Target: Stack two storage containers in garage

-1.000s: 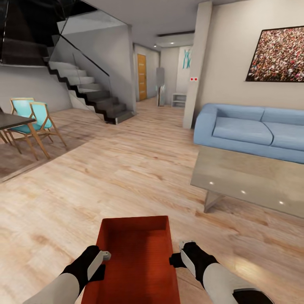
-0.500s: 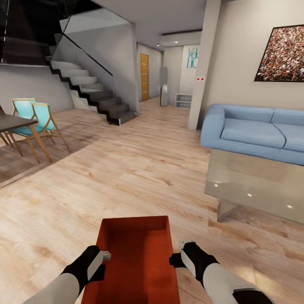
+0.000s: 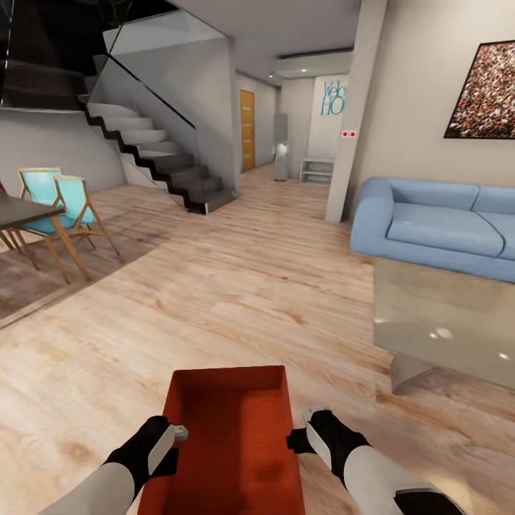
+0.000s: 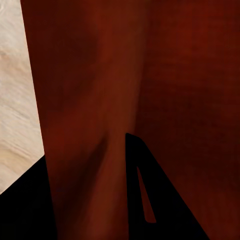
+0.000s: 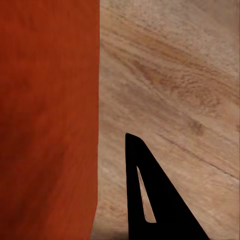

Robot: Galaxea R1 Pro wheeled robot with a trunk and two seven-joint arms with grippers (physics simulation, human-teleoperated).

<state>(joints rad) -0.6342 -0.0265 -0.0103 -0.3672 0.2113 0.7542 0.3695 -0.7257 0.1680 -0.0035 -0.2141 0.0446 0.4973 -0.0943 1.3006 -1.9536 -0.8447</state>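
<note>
The room is wide, with a light wood-plank floor (image 3: 236,286) running back to a narrow hallway. On the far left a staircase (image 3: 154,154) with dark steps and a glass rail climbs along a grey wall. On the right a pale blue sofa (image 3: 436,229) stands against the wall under a large speckled picture (image 3: 486,89), and a glass-topped table (image 3: 447,322) sits in front of the sofa, close to it. At the left edge, two turquoise chairs (image 3: 61,211) with wooden legs stand beside a dark table (image 3: 18,209). An orange wooden door (image 3: 247,130) shows at the end of the hallway.

One orange-red box (image 3: 232,436), open at the top, is carried low in front of the robot, above the wood floor, between the two arms. The left gripper (image 3: 172,436) sits at the box's left long wall and the right gripper (image 3: 299,435) at its right long wall, each touching or nearly touching the side. In the left wrist view the red wall of the box (image 4: 125,100) lies right against a dark finger (image 4: 160,200); in the right wrist view the box wall (image 5: 47,120) lies beside a dark finger (image 5: 155,195) with floor planks (image 5: 170,90) showing between them. Whether either claw is spread or pressed together cannot be told from these views.
</note>
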